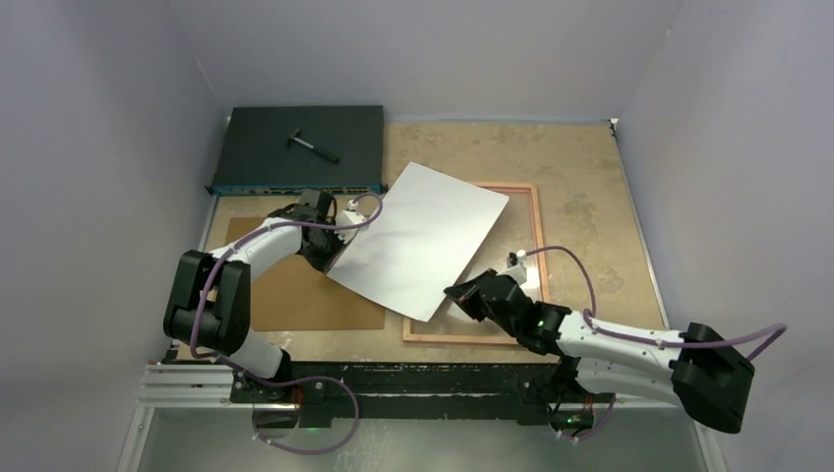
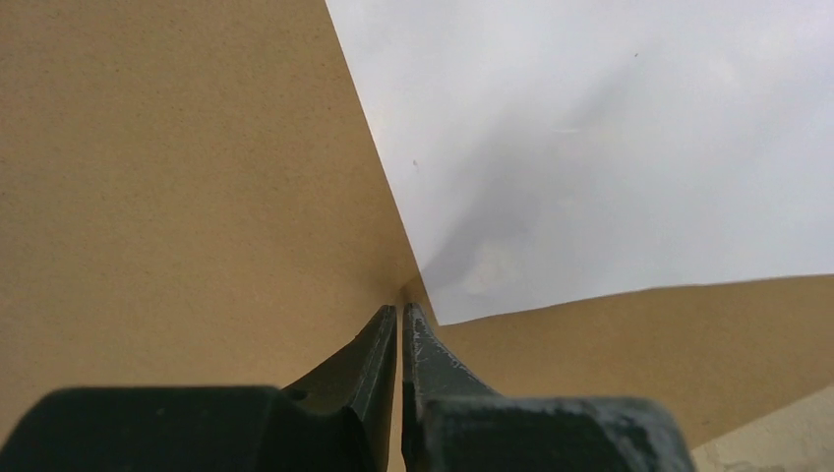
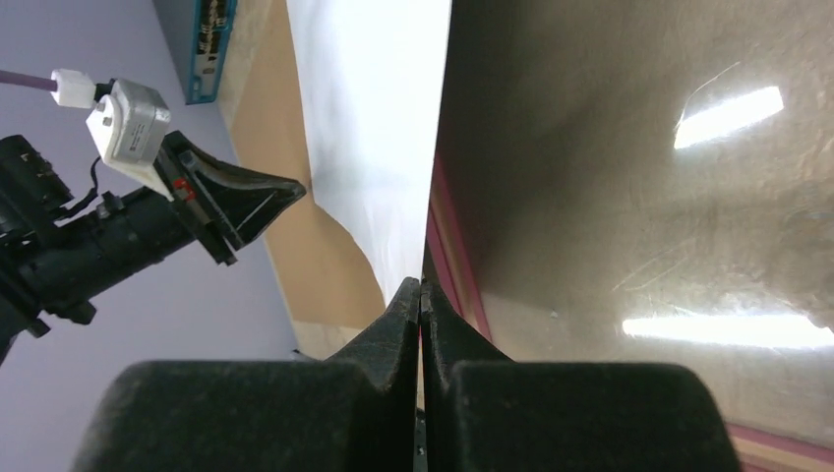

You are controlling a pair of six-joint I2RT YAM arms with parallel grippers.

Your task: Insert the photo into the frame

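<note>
The photo (image 1: 423,241), white back up, sits askew over the left part of the frame (image 1: 539,246), not yet seated. The right gripper (image 3: 420,290) pinches its near corner; the left gripper (image 2: 400,313) is pressed together at its left corner, grip uncertain. Squaring and lowering remain

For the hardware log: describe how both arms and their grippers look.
Both the left arm and right arm have white links, bulky black joints and a looping purple cable. The left gripper and right gripper have dark, tapering, scuffed fingers. A green light glows on the right arm.
</note>
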